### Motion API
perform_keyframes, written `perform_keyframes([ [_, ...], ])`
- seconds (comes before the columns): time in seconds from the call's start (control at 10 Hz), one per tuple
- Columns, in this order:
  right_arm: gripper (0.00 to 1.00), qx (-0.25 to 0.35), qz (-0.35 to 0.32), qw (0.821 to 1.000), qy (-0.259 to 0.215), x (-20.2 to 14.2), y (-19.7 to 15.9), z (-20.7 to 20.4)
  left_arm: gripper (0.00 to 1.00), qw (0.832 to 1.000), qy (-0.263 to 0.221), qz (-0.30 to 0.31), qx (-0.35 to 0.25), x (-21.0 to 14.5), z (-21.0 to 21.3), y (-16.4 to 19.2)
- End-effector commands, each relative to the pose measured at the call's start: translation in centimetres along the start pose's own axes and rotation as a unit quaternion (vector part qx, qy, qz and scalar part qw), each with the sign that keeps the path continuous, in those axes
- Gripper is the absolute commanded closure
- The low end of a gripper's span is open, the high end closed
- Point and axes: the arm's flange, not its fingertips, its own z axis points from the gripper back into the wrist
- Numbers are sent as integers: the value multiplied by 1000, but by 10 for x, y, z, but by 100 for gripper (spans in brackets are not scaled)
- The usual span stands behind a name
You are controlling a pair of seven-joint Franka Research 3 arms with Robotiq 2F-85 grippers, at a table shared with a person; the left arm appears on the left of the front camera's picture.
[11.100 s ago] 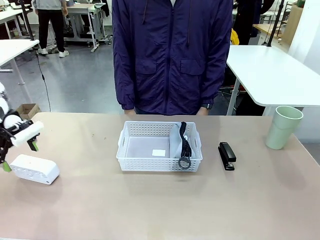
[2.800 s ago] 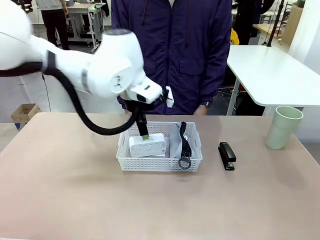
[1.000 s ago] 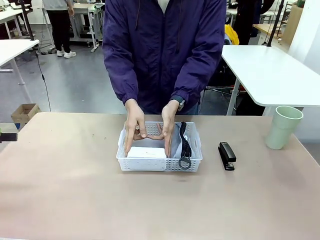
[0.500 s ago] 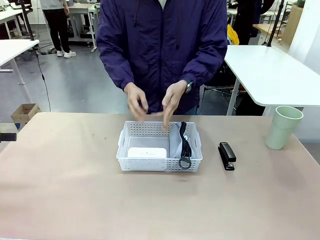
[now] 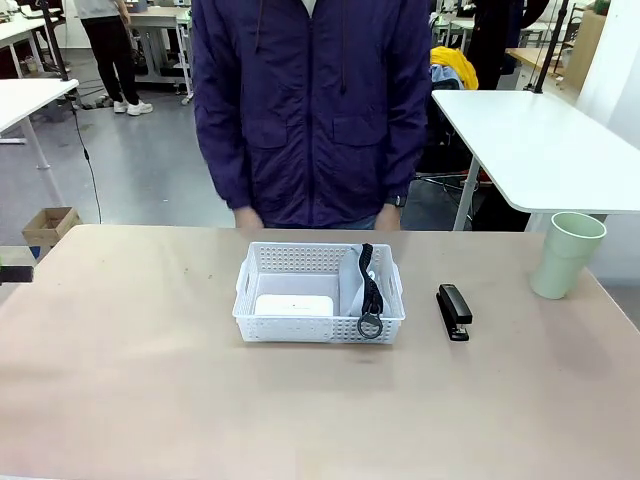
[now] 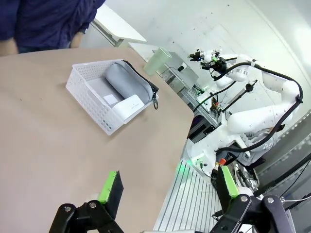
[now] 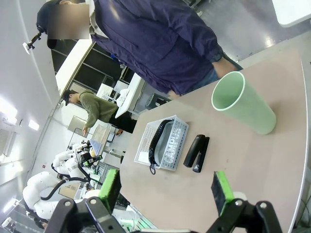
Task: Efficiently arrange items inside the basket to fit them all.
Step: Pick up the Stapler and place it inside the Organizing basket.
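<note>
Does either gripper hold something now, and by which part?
Nothing is held. The left gripper and the right gripper are both open and empty, away from the basket.

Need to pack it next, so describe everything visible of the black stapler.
The stapler is black, seemingly plastic with a glossy top, and closed. It lies flat on the table, its length running toward the far side. It sits right of the basket, apart from it, with the green cup farther right. Only the table touches it.
</note>
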Motion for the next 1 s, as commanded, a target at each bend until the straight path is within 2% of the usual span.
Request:
perform_keyframes([
  [0.0,0,10,14,1000,-9,3,0,0,0,1000,1,2,-1,-1,-1,-3],
  [0.2,0,0,0,1000,0,0,0,0,0,1000,1,2,-1,-1,-1,-3],
  [0.4,0,-36,-6,999,20,5,14,-19,0,1000,1,2,-1,-1,-1,-3],
  [0.7,0,-99,32,990,99,4,67,-79,0,1000,1,2,-1,-1,-1,-3],
  [0.9,0,-124,79,974,171,-8,104,-141,0,1000,1,2,-1,-1,-1,-3],
])
